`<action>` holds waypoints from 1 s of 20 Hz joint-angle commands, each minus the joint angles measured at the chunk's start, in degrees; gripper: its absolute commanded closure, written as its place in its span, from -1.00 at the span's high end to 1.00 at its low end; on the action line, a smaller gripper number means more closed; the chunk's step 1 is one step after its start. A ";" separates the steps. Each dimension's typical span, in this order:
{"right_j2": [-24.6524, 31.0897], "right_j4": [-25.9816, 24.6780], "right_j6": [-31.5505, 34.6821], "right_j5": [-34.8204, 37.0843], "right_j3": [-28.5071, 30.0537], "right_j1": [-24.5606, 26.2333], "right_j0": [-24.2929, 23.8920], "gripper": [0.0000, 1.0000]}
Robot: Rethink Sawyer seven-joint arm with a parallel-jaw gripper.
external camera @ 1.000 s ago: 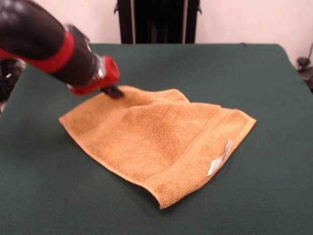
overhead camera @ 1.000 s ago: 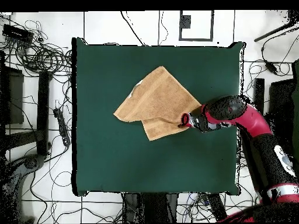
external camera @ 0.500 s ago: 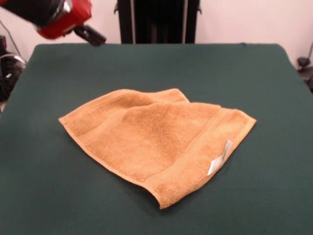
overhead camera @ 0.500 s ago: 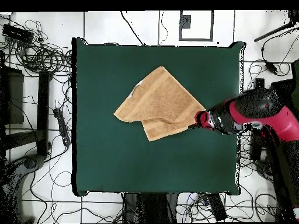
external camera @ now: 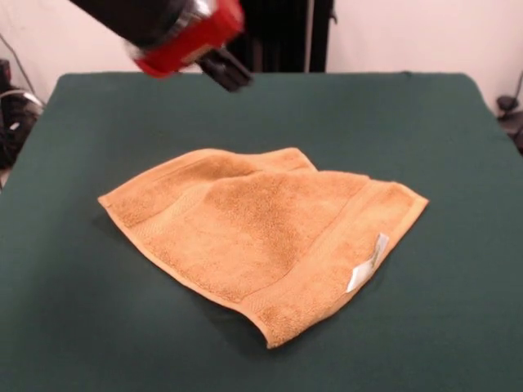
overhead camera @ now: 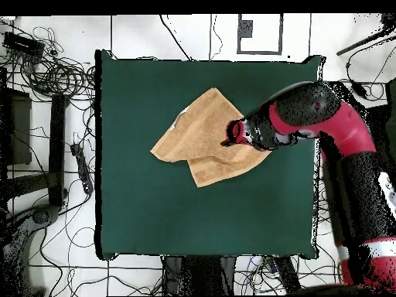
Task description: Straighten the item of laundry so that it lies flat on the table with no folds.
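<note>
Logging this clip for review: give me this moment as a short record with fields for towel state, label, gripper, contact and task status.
towel state: orange-tan towel lies on the green table, one part folded over another
label: white label showing near one hemmed edge
gripper: gripper raised above the table; open or shut cannot be told
contact: none with the towel
task status: not done, fold remains

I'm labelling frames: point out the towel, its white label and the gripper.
towel point(external camera: 245, 237), front view, middle of terry.
white label point(external camera: 368, 263), front view, label's middle.
gripper point(external camera: 229, 72), front view, dark tip.
</note>
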 commanded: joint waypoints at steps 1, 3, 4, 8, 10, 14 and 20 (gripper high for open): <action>-4.24 1.53 16.11 -8.65 -2.02 8.70 7.68 -1.00; -4.99 1.73 16.70 -9.91 -2.58 9.49 9.01 -1.00; -5.21 2.11 17.15 -11.51 -1.95 9.73 9.54 -1.00; -6.74 2.26 17.68 -15.70 1.12 8.93 11.66 -1.00; -7.11 3.02 17.80 -16.56 3.36 7.81 12.02 -1.00; -7.94 3.85 17.10 -18.82 6.96 6.53 12.59 -1.00; -9.29 4.01 15.29 -21.98 15.07 1.62 12.19 -1.00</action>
